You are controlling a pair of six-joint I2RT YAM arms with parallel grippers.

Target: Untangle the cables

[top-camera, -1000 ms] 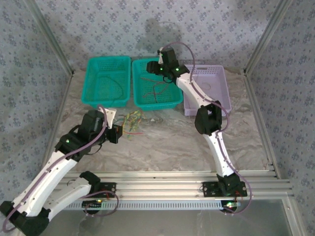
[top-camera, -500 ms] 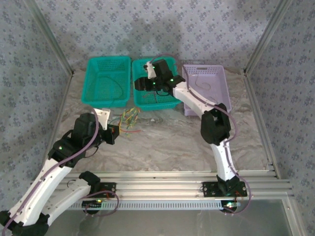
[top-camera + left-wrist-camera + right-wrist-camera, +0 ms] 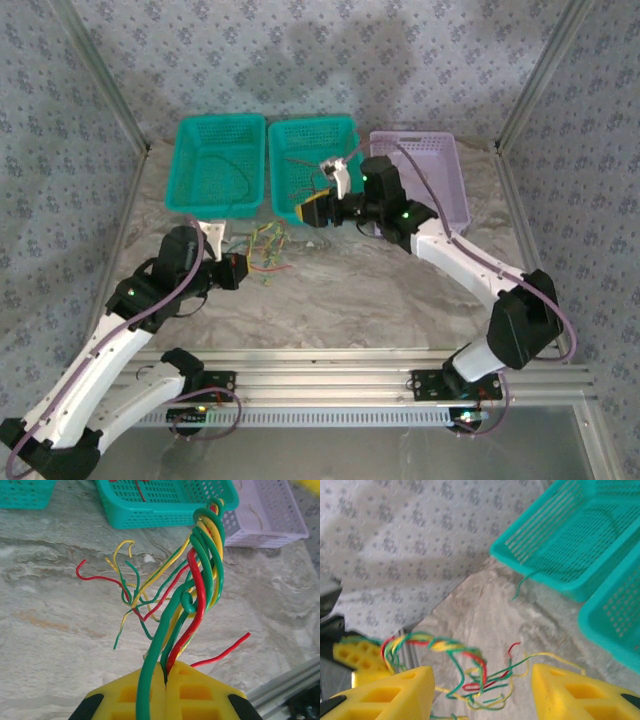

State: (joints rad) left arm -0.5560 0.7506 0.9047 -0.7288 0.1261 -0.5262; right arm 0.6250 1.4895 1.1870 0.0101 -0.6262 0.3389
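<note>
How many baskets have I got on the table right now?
3. A teal basket at the far left, a second teal basket beside it in the middle, and a lilac basket on the right. None looks hidden.

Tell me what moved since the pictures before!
The right claw came back from above the middle teal basket toward the cables, jaws open. The left claw stays shut on the twisted cables and has barely shifted. The baskets stayed put.
</note>
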